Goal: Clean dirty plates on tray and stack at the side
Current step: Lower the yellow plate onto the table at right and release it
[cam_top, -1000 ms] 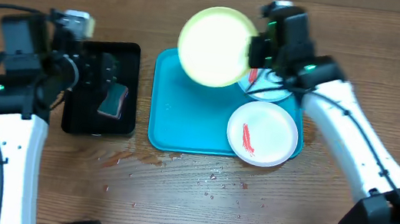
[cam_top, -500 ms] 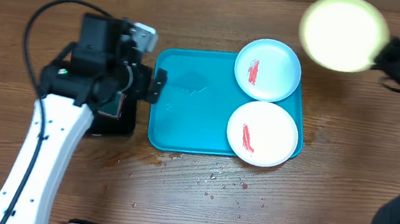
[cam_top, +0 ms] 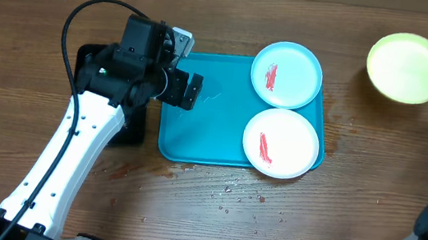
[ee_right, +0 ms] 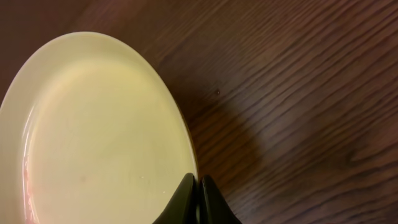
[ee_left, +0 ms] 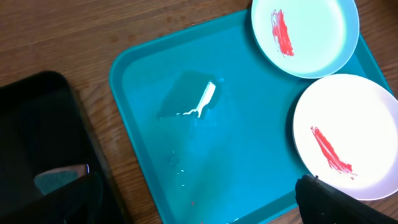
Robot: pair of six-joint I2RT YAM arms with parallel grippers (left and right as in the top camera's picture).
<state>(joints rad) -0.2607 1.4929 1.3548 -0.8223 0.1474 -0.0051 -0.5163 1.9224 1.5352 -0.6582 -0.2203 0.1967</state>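
Right claw (ee_right: 198, 186) clamped on yellow plate (ee_right: 93, 137) rim, at bench (ee_right: 298, 93) far right, well apart from tray (cam_top: 196, 126). Left claw (cam_top: 191, 90) apart above tray's left side; red-smeared blue plate (cam_top: 297, 65) and white plate (cam_top: 293, 135) on its right.

The turquoise tray (cam_top: 196, 126) lies flat at mid-table, its left half bare and wet. In its far right corner sits the light blue plate (cam_top: 286, 74), just nearer the white plate (cam_top: 280, 143), each with a red smear. The yellow-green plate (cam_top: 407, 68) looks clean, well apart at far right over the wood, its rim pinched by the right gripper (ee_right: 198, 199).
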